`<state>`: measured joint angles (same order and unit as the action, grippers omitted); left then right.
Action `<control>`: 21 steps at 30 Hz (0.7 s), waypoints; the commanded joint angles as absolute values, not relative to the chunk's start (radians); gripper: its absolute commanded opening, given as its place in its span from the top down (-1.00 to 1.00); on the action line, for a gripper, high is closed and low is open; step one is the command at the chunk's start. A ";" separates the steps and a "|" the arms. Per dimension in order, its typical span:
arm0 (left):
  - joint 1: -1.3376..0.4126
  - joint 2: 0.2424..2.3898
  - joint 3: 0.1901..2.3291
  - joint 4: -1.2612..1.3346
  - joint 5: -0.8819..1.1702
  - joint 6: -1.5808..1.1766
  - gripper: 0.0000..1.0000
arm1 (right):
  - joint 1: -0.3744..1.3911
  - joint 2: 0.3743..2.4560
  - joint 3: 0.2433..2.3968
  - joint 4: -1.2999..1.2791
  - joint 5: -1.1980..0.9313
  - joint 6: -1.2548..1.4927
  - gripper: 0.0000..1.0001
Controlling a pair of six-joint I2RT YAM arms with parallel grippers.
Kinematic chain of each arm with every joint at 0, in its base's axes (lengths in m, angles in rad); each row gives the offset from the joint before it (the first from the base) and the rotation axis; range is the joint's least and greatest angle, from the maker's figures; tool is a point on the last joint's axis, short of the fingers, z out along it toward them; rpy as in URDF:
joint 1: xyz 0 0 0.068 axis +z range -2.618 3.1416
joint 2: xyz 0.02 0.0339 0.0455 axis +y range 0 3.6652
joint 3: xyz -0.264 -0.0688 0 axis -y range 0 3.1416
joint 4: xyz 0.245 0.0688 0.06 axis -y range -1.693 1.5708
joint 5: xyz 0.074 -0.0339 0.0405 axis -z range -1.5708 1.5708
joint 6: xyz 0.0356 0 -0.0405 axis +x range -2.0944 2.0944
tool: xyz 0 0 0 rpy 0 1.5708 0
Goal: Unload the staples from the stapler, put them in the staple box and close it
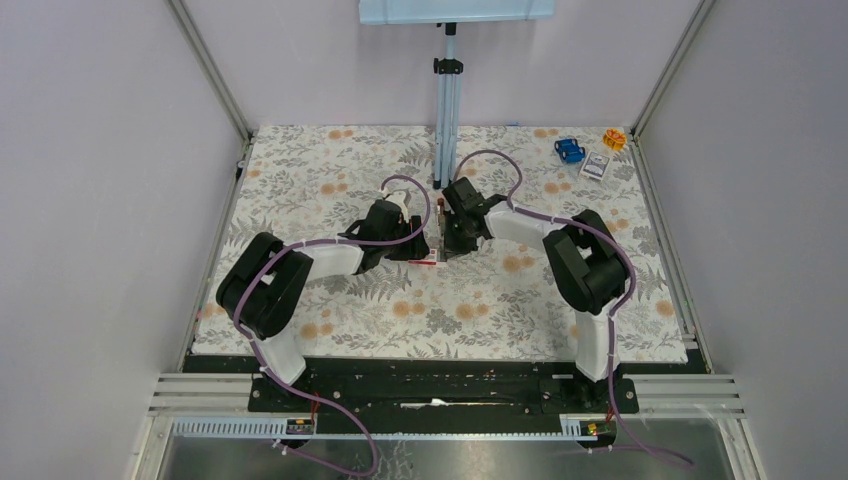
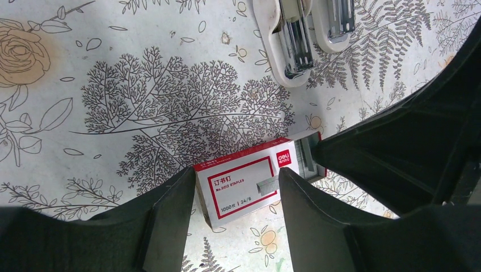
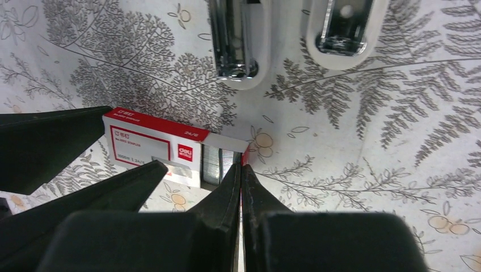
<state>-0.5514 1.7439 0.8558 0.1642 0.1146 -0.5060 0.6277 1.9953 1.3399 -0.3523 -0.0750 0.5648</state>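
The white stapler (image 2: pixel 289 42) lies swung open on the floral mat, its metal staple channel (image 3: pixel 232 48) facing up beside its other half (image 3: pixel 346 28). Just in front lies a red and white staple box (image 2: pixel 244 184). My left gripper (image 2: pixel 235 173) straddles the box with one finger at its left end and the other over its label. The box's inner tray is slid out, and grey staples (image 3: pixel 218 164) show in it. My right gripper (image 3: pixel 242 167) is shut, its tips at the tray's red end wall. Whether they pinch anything is hidden. In the top view both grippers (image 1: pixel 418 248) (image 1: pixel 455 240) meet mid-table.
At the back right of the mat (image 1: pixel 330 160) lie a blue toy (image 1: pixel 569 150), an orange object (image 1: pixel 614 139) and a small packet (image 1: pixel 594 167). A metal post (image 1: pixel 446 110) stands at the back centre, just behind the right gripper. Frame rails run along both sides.
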 commanded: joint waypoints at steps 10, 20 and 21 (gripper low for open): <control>-0.569 1.746 0.844 0.120 0.102 -0.517 -0.21 | 0.661 1.963 1.391 -0.345 -0.067 0.537 0.49; -0.568 1.728 0.862 0.106 0.097 -0.525 -0.24 | 0.660 1.868 1.364 -0.388 0.015 0.499 0.36; -0.568 1.724 0.862 0.103 0.096 -0.526 -0.25 | 0.660 1.863 1.357 -0.389 0.032 0.497 0.38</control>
<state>-0.5602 1.7435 0.8562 0.1635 0.1043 -0.5110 0.6502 1.9347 1.3602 -0.3725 -0.0422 0.5240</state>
